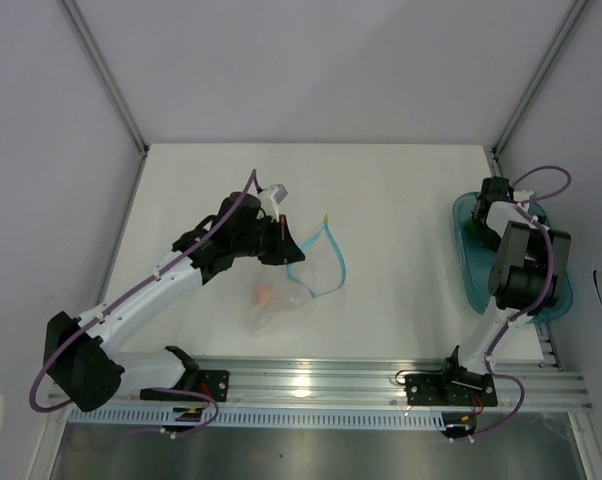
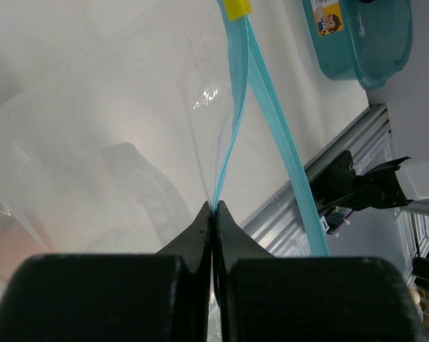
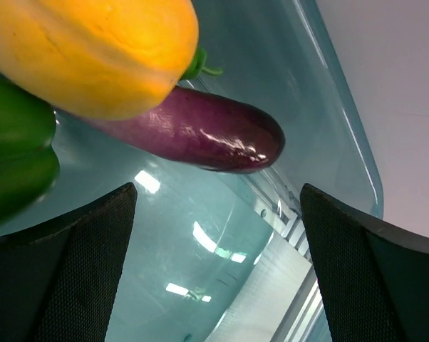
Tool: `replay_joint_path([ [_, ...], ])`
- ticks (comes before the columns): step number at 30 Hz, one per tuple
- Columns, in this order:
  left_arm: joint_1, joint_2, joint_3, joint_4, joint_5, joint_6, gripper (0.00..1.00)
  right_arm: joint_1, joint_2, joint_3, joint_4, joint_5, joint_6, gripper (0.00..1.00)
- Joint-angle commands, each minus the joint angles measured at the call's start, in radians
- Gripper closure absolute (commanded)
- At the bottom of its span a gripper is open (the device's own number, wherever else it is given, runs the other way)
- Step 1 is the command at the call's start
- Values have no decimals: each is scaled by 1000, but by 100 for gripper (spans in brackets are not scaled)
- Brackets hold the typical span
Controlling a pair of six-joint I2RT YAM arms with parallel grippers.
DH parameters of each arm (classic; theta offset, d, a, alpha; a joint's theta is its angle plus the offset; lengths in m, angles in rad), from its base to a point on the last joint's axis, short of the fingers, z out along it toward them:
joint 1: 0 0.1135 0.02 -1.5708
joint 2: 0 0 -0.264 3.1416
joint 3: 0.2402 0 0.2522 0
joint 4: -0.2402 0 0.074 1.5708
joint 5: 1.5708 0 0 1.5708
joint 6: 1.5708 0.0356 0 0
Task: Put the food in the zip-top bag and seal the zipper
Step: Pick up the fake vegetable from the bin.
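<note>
Step in hand as I read it: pick the next toy food out of the translucent teal oval plastic tray point(image 1: 564, 292) at the table's right edge. My right gripper point(image 3: 218, 235) hangs over the tray with its fingers released and spread wide, holding nothing. Between them lies the glossy dark purple toy eggplant point(image 3: 200, 135), tucked under the yellow toy pepper point(image 3: 93, 50), with the green toy bell pepper point(image 3: 15, 157) at the left. In the right wrist view the eggplant's long axis runs upper left to lower right. Its rounded tip points at the tray wall and its stem end is hidden. That lies nearly along my closing line, so I'd turn the wrist to close across the narrow body, and go low enough to miss the yellow pepper. My left gripper point(image 2: 214, 214) is clenched on the mouth edge of the crinkly clear plastic zip-top bag point(image 1: 281, 295) at mid-table. The thin light blue-teal zipper point(image 2: 271, 121) loops open toward the right. A pale pink-orange egg point(image 1: 266, 293) seems to be inside.
</note>
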Motion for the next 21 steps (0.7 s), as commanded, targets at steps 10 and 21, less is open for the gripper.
replay_joint_path([
  [10,-6,20,-25,70,45,17,100,-32,103,62,53,63,40,3],
  [21,-6,51,-15,67,74,6,99,-80,137,95,69,40,32,2],
])
